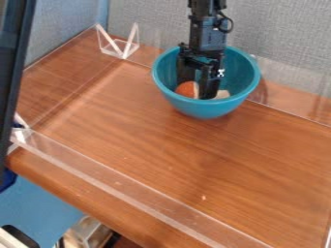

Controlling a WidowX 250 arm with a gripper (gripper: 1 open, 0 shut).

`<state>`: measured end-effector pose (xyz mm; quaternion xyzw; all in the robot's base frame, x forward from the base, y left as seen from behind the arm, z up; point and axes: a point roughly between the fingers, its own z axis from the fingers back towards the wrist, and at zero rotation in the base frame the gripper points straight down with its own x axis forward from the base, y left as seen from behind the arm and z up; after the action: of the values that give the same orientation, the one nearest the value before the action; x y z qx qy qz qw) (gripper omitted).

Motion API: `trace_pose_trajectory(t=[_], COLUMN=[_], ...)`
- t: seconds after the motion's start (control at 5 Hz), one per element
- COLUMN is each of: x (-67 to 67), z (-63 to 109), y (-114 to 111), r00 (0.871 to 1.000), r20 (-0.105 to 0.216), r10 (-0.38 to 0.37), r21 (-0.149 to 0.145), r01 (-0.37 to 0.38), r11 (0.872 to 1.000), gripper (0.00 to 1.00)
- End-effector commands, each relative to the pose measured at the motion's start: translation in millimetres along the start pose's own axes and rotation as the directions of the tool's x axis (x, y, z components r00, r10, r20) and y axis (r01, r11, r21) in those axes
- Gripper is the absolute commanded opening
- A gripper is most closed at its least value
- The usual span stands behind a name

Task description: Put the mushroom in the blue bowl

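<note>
The mushroom (189,89) lies on the floor of the blue bowl (239,97), directly under the tool (198,70), whose fingers are still closed around it, so retreat is straight up once they open.

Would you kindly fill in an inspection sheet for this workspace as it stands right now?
Surface: wooden table with clear acrylic walls around its edge.
Job's things: mushroom lies inside the blue bowl, beside a pale piece that may be its stem.
Clutter: nothing seen.
Grippers: gripper pointing down into the bowl, jaws closed around the mushroom.
Cables: black cable looping out at the top of the arm.
Surroundings: grey backdrop behind the table.
</note>
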<state>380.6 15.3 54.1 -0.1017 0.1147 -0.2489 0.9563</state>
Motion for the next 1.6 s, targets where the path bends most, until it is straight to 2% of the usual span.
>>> trace_pose_trajectory(t=[0.0, 1.0, 1.4], x=[-0.1, -12.3, -18.6], z=[29.5, 45.9, 63.0], y=[-7, -17, -24], r00=[0.998, 0.998, 0.997], r20=[0.056, 0.056, 0.076], r10=[-0.005, 0.014, 0.019], r21=[0.052, 0.074, 0.099], r01=[0.002, -0.019, -0.027], r11=[0.999, 0.997, 0.995], gripper=[1.00, 1.00, 1.00])
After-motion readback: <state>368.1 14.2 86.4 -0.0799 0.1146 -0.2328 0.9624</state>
